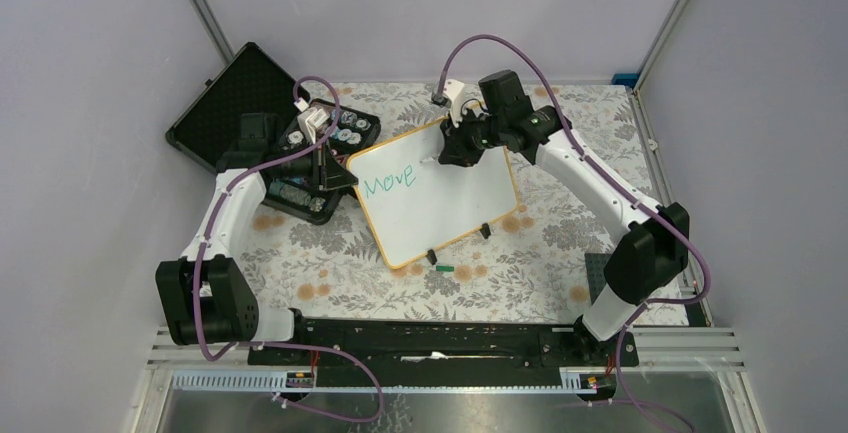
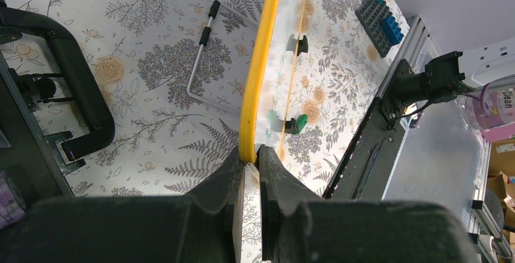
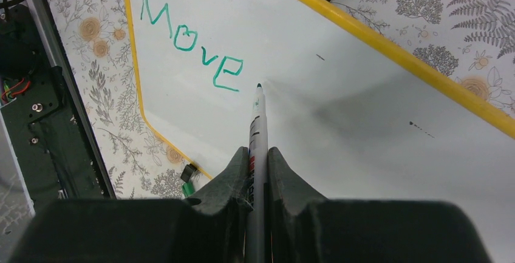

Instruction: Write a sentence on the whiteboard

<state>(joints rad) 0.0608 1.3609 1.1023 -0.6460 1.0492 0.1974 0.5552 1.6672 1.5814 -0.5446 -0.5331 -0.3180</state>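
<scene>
The whiteboard (image 1: 450,203), white with an orange-yellow rim, lies tilted mid-table. Green writing on it reads "Move" (image 1: 390,181), the only part of the sentence that shows (image 3: 191,38). My left gripper (image 1: 350,175) is shut on the board's left rim; in the left wrist view its jaws (image 2: 250,150) pinch the yellow edge (image 2: 261,62). My right gripper (image 1: 455,148) is over the board's upper middle, shut on a grey marker (image 3: 257,123). The marker's tip sits just right of the "e", at or just above the board's surface (image 3: 364,129).
An open black foam-lined case (image 1: 235,103) and a black tray of small parts (image 1: 320,143) lie at the back left. A green marker cap (image 1: 445,268) rests by the board's near clip foot (image 1: 432,256). A dark studded plate (image 1: 597,273) sits near the right arm.
</scene>
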